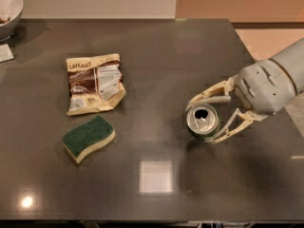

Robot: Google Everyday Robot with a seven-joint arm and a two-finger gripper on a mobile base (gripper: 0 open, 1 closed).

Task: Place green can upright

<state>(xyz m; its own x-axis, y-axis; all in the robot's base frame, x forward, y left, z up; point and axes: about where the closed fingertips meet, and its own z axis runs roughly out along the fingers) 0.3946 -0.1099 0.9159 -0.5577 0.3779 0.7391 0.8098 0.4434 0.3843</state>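
Note:
The green can (203, 121) is at the right of the dark table (156, 61). I see it from above: silver pull-tab lid facing up, dark green body just showing below the rim. My gripper (202, 123) reaches in from the right, with one pale finger (211, 97) against the can's far side and the other finger (233, 128) against its near side. The gripper is shut on the can. The can's base is hidden, so I cannot tell whether it rests on the table.
A brown and cream snack bag (94, 83) lies at the left-centre. A green-topped sponge (88, 137) lies in front of it. A white bowl (8, 11) stands at the far left corner. The table's right edge runs behind my arm.

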